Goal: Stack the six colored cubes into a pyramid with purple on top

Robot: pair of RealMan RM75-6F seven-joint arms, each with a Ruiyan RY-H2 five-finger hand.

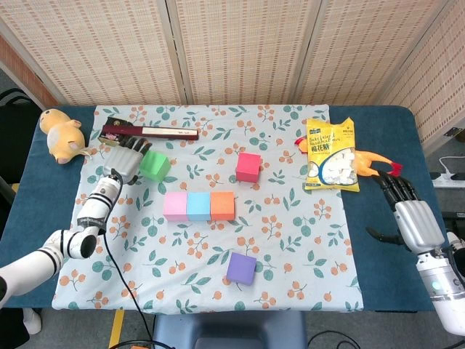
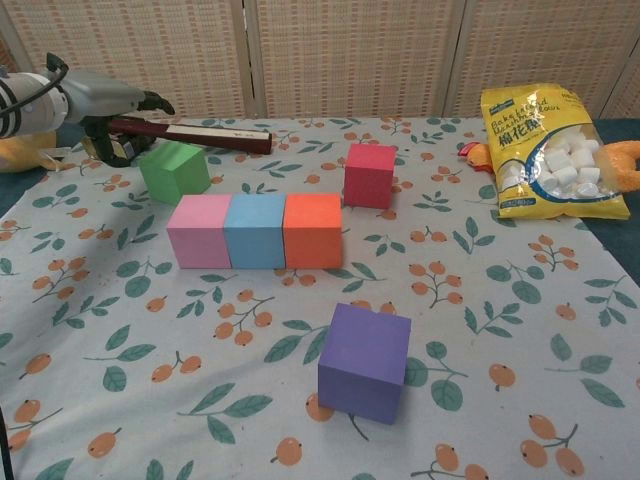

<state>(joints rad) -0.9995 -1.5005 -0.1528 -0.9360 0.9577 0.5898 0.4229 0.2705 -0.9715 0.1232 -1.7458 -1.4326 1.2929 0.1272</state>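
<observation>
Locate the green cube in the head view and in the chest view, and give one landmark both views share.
Head view: the green cube sits upper left on the floral cloth, just right of the left hand.
Chest view: the green cube is upper left, below and right of the left hand.
Shared landmark: the pink cube, nearer the camera and slightly right of the green cube.
</observation>
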